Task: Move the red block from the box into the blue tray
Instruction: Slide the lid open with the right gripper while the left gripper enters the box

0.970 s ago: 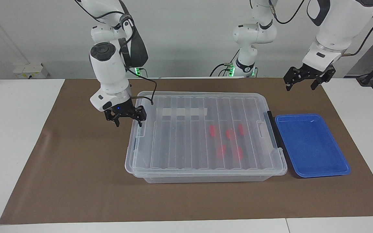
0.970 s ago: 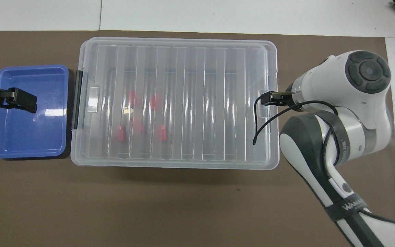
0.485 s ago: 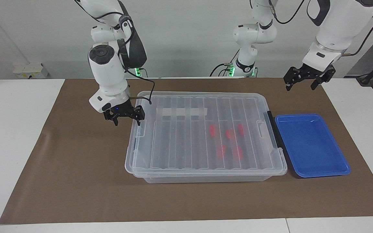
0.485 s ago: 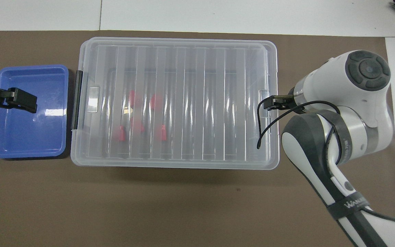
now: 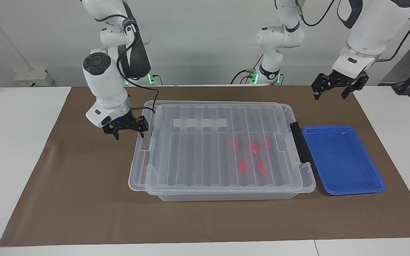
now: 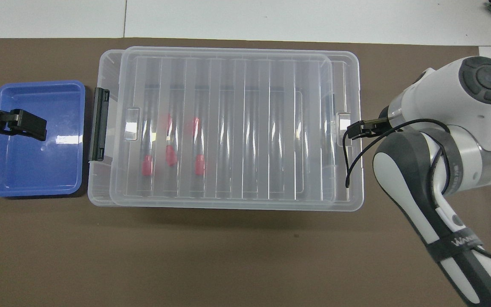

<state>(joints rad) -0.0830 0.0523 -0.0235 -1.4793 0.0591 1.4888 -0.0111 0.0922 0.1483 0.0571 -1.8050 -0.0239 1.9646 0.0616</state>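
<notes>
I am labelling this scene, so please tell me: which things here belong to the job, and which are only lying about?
Belong to the job:
- red blocks, five, inside the box
- box, clear
- lid, slid toward the right arm's end
- blue tray, beside the box's black latch
- right hand, at the lid's end
- left hand, waiting above the table

Only lying about:
- brown mat

Clear lid (image 5: 205,149) sits shifted on the box (image 5: 226,195), overhanging toward the right gripper (image 5: 128,131).
</notes>
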